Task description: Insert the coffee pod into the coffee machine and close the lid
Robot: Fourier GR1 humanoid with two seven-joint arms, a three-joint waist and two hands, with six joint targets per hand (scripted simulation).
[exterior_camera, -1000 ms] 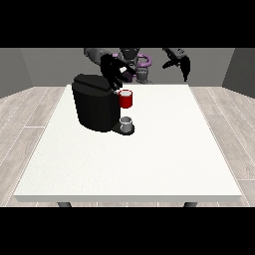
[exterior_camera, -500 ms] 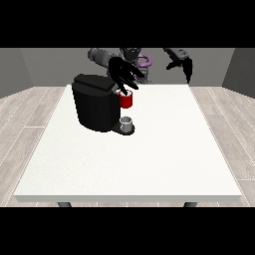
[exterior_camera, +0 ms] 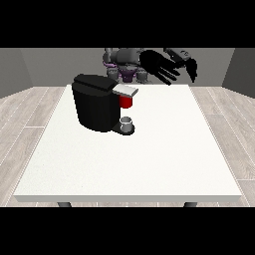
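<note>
We see the hand at mid-view (exterior_camera: pixel 158 67), fingers spread and empty, now lifted away from the coffee machine (exterior_camera: pixel 97 102), whose lid (exterior_camera: pixel 124 90) lies down; the hand at right (exterior_camera: pixel 191 67) hangs raised. A grey thing (exterior_camera: pixel 127 123) sits at the machine's base on the surface (exterior_camera: pixel 149 159).

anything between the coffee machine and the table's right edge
No. In the front view the white table is bare from the coffee machine across to its right edge; both hands are raised behind it.
</note>
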